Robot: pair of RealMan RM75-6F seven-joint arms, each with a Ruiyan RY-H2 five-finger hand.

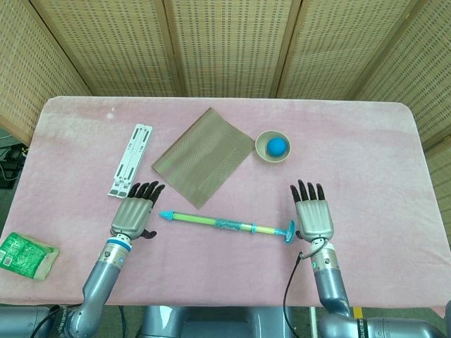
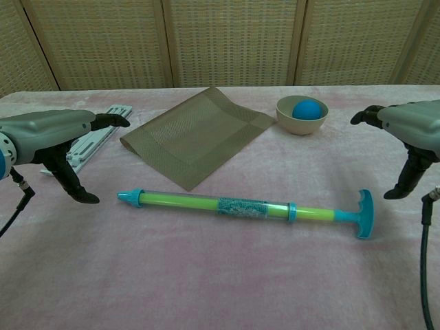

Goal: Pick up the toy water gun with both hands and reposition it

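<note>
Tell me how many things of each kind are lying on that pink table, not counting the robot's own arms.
Toy water gun: 1
Brown mat: 1
Bowl: 1
Blue ball in the bowl: 1
White folding stand: 1
Green packet: 1
Total: 6

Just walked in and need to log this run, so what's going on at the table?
A two-armed robot is working with a toy water gun. It lies flat on the pink table, in front of the brown mat, with no hand on it. The left hand is at its nozzle end and the right hand at its handle end. Both have their fingers spread and hold nothing.
</note>
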